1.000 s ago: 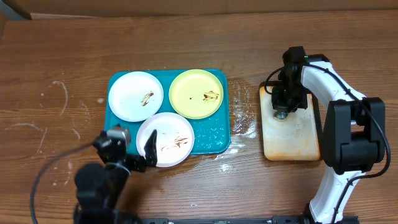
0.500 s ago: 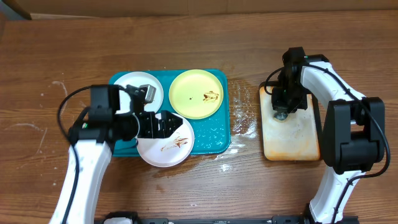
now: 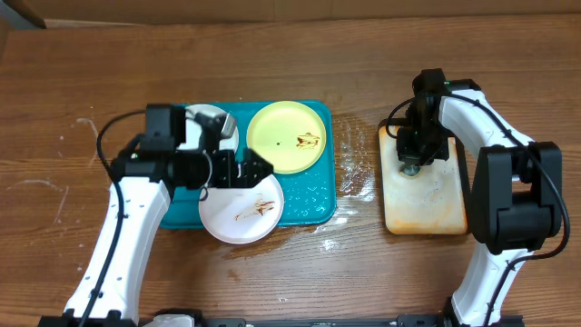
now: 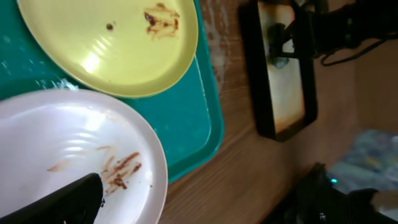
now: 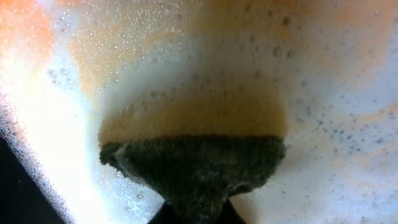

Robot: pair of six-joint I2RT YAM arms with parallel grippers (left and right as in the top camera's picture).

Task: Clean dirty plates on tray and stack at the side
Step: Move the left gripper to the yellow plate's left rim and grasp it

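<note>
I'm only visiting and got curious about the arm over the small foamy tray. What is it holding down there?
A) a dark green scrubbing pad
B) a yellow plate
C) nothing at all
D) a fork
A: the right wrist view shows the right gripper pinching a dark green scrubbing pad against the foamy floor of the small tray.

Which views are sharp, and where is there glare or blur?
Overhead: sharp and evenly lit, with a sheen on the table beside the tray. Left wrist: slightly soft, glare on the yellow plate. Right wrist: very close, foam blurred, only the dark sponge fairly sharp.
</note>
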